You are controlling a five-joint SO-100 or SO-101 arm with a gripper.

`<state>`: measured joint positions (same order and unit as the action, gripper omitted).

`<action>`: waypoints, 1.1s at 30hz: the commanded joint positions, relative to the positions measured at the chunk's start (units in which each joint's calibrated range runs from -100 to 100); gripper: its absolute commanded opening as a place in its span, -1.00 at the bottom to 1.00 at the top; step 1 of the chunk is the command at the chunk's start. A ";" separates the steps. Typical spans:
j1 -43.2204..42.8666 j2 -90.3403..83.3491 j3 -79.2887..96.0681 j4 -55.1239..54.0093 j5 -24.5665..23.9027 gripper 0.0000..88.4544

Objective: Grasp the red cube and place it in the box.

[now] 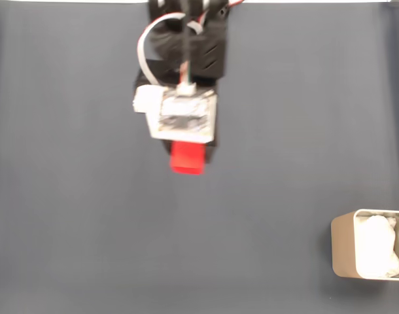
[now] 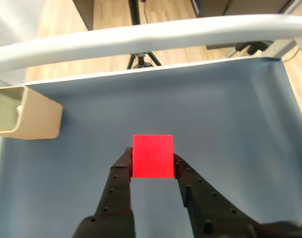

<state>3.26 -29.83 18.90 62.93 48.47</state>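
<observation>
Black fingers (image 2: pixel 152 166) rise from the bottom edge of the wrist view, one on each side of the red cube (image 2: pixel 152 156), their tips pressed against its left and right faces so that they are clamped on it. From that camera the cube shows one flat, bright face, with the grey-blue counter (image 2: pixel 225 114) behind it. At the left edge of the same view sits the box (image 2: pixel 34 116), a beige container with rounded corners, well apart from the cube. Beyond the far edge of the counter there is a pale rail (image 2: pixel 156 32), and past that a wooden floor (image 2: pixel 111 12). Seen from the fixed view, the arm (image 1: pixel 186 46) reaches down from the top edge, blurred, and the cube (image 1: pixel 187 158) pokes out just below its wrist board. Over in the lower right corner the box (image 1: pixel 343 245) holds white padding (image 1: pixel 377 254).
</observation>
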 commanded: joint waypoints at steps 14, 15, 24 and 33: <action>-17.18 9.03 -22.46 -2.60 2.20 -1.00; -17.97 10.16 -23.46 -3.01 2.39 -1.00; -23.36 24.28 -39.33 -4.32 2.10 -1.00; -25.64 38.58 -56.03 -5.96 1.61 -1.00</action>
<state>-21.59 6.47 -29.48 58.47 50.23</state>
